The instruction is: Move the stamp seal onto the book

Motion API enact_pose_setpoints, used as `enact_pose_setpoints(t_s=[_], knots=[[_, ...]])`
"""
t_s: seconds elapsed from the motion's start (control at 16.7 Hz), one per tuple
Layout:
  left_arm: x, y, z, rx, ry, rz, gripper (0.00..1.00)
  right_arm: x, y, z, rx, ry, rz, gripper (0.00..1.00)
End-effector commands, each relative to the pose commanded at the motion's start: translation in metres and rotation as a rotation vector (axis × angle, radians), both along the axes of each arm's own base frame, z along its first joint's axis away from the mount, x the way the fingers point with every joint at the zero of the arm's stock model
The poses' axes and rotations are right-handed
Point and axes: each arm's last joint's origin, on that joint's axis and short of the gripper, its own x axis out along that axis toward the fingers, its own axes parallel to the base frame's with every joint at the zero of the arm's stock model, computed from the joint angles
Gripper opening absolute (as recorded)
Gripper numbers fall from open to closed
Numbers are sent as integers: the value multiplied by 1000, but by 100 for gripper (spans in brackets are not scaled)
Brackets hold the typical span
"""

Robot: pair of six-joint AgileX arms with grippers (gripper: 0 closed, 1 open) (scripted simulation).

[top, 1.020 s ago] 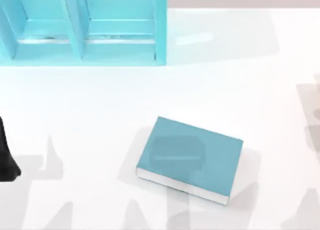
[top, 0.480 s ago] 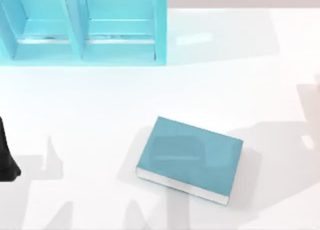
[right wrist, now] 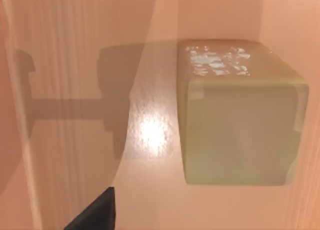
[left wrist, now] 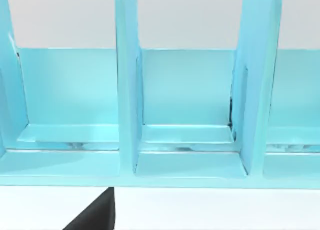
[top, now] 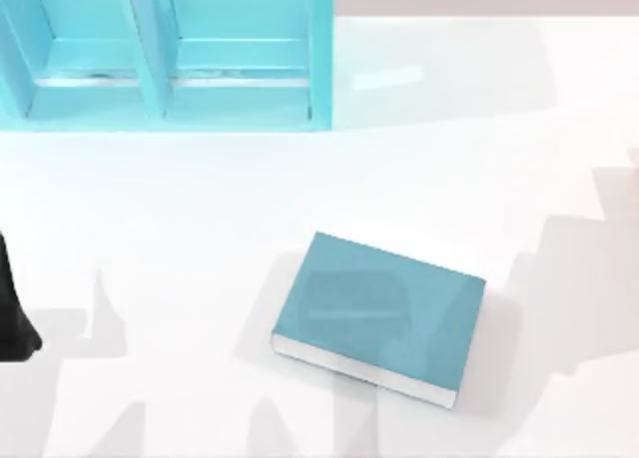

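The book (top: 379,313), teal with white page edges, lies flat on the white table in the top view, a little right of centre near the front. Its cover is bare. In the right wrist view a tan-olive block, the stamp seal (right wrist: 240,115), stands close ahead on a smooth surface, with a pale speckled mark on one face. A dark piece of my right gripper (right wrist: 95,214) shows apart from the block, not touching it. My left arm (top: 12,313) is parked at the table's left edge, and a dark piece of my left gripper (left wrist: 95,214) shows in the left wrist view.
A bright turquoise shelf unit (top: 165,54) with open compartments stands at the back left of the table, and its dividers (left wrist: 127,89) face the left wrist camera. Arm shadows fall across the table's right side and front.
The shadows on the right side of the table have shifted and spread toward the book. The book, the shelf and the left arm have not moved.
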Motion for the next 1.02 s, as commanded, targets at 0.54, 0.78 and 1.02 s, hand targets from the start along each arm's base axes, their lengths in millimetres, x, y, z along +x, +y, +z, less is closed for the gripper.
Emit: enact_pose_setpoints(t_s=[0.54, 0.78, 1.02], knots=[[0, 0, 0, 0, 0, 0, 100, 4, -1, -41, 0, 0, 0, 100], [0, 0, 0, 0, 0, 0, 100, 3, -1, -85, -2, -5, 0, 100], [0, 0, 0, 0, 0, 0, 100, 1, 0, -100, 0, 0, 0, 100]])
